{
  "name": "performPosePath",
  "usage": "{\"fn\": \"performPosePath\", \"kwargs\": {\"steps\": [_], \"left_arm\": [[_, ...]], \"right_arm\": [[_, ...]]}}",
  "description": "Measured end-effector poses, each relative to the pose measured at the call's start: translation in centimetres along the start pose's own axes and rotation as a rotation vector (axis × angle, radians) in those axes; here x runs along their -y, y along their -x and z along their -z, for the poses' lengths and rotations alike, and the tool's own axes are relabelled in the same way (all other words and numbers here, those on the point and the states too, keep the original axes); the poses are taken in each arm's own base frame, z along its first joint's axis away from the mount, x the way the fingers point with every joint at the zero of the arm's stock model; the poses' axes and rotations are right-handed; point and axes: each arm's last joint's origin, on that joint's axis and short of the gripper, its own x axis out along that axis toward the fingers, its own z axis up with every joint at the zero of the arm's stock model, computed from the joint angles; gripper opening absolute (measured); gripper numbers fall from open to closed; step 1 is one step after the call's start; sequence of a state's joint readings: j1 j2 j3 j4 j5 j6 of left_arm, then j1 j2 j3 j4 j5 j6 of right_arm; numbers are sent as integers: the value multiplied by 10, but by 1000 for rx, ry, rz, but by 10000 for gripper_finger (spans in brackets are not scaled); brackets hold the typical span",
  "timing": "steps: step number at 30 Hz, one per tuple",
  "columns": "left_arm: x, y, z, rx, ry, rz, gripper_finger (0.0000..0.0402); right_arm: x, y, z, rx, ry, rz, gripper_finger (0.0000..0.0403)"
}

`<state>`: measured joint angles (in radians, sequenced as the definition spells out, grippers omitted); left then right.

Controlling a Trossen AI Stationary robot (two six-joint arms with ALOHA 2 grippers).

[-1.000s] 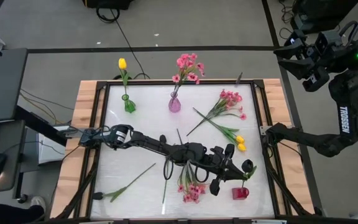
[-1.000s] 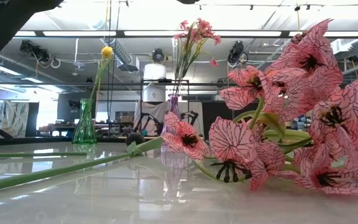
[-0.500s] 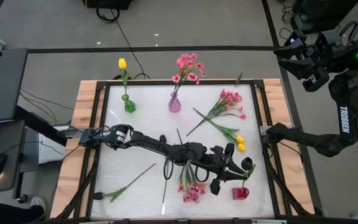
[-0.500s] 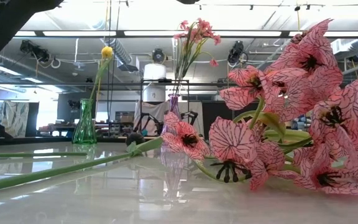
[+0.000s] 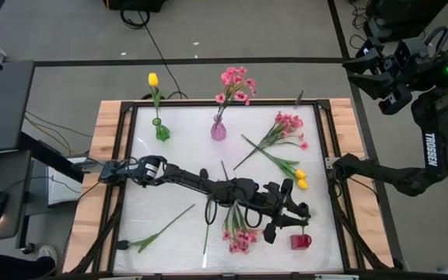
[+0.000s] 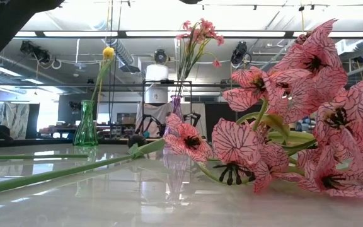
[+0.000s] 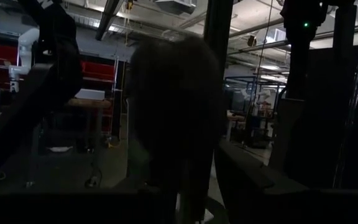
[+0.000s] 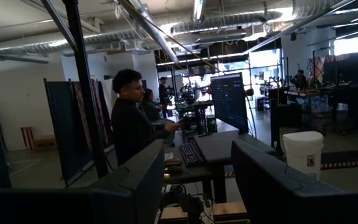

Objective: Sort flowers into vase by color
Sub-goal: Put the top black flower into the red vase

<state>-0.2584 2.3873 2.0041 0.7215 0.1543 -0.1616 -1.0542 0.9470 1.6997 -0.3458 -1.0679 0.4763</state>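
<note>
**Dark tulip standing in the red vase, left fingers hovering just above**

While the left gripper (image 5: 292, 216) is reaching across the table's front right area, the dark tulip (image 5: 304, 211) is sitting right beside its fingers, its stem dropping into the red vase (image 5: 300, 241) just below them. The fingers are slightly parted, not closed around the stem. The blossom is looking almost black, on a thin green stem. A pink spray (image 5: 239, 233) is lying just to the fingers' left; a yellow tulip (image 5: 299, 179) and another pink spray (image 5: 286, 128) are lying beyond them. A green vase (image 5: 162, 130) is holding a yellow tulip (image 5: 153, 79), and a purple vase (image 5: 218, 128) is holding pink blossoms (image 5: 236, 84). The right gripper (image 5: 379, 74) is waiting off the table, fingers parted.
</note>
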Motion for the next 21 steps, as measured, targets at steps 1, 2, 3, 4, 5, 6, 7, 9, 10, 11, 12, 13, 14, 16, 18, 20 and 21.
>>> {"fn": "performPosePath", "kwargs": {"steps": [1,2,3,4,5,6,7,9,10,11,12,13,14,16,18,20,21], "left_arm": [[0,0,0,-1,0,0,107],[0,0,0,-2,0,0,107],[0,0,0,-3,1,-1,107],[0,0,0,-4,1,-1,107],[0,0,1,-7,1,-1,108],[0,0,1,-8,1,-1,108],[0,0,1,-11,2,-1,108],[0,0,1,-14,3,-1,108],[0,0,1,-15,4,-2,108],[0,0,2,-20,7,-2,108],[0,0,2,-26,11,-3,108],[0,0,3,-32,13,-3,108],[0,0,4,-40,14,-3,108],[-1,0,6,-58,19,-6,109],[-2,0,8,-80,23,-12,118],[-3,1,9,-99,26,-18,135],[-3,1,10,-104,27,-32,146]], "right_arm": [[0,0,0,0,0,0,196],[0,0,0,0,0,0,196],[0,0,0,0,0,0,196],[0,0,0,0,0,0,196],[0,0,0,0,0,0,196],[0,0,0,0,0,0,196],[0,0,0,0,0,0,196],[0,0,0,0,0,0,196],[0,0,0,0,0,0,196],[0,0,0,0,0,0,196],[0,0,0,0,0,0,196],[0,0,0,0,0,0,196],[0,0,0,0,0,0,196],[0,0,0,0,0,0,196],[0,0,0,0,0,0,196],[0,0,0,0,0,0,196],[0,0,0,0,0,0,196]]}}
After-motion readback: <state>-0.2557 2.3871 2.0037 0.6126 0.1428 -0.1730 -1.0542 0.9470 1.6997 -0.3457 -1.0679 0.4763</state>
